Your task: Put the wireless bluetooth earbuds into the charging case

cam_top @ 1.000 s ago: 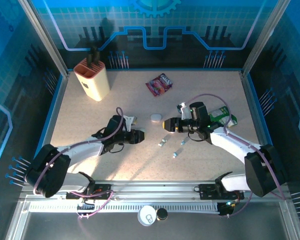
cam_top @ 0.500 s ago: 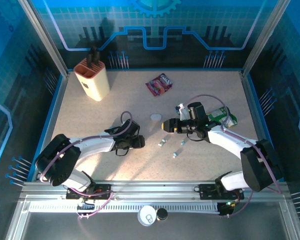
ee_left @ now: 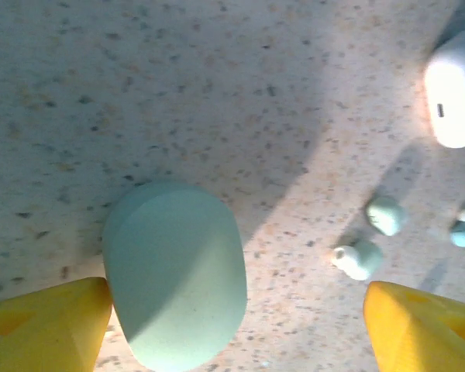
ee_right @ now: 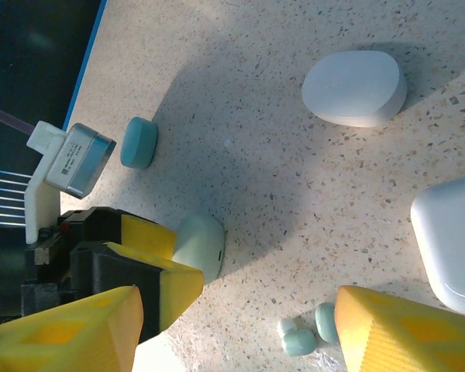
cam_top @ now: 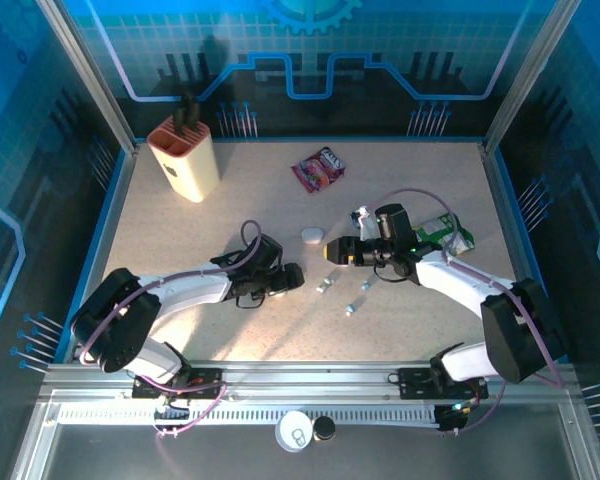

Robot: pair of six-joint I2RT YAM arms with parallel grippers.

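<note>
**Top external view.** My left gripper [cam_top: 292, 277] lies low over the counter [cam_top: 180, 240], left of centre. My right gripper [cam_top: 331, 250] faces it from the right, just beside a white case [cam_top: 311, 235]. The earbuds [cam_top: 323, 286] lie loose on the counter, four of them scattered near and in front of the two grippers. A knife block [cam_top: 183, 160] and a snack packet [cam_top: 319, 168] stand at the far side.

**Left wrist view.** My left gripper is spread wide and pinches nothing. A pale teal case [ee_left: 174, 275] lies on the counter between the yellow fingertips [ee_left: 46, 322], just beside one and well apart from the other. Three earbuds lie loose beyond it, none in a case, with the white case farther off.

**Right wrist view.** My right gripper is spread and holds nothing. Two earbuds rest on the counter between its fingertips, nearer one of them. Beyond them, the pale teal case sits at the tip of my left gripper. A small teal puck [ee_right: 139, 142] and a second white case [ee_right: 449, 240] lie apart on the counter.
</note>
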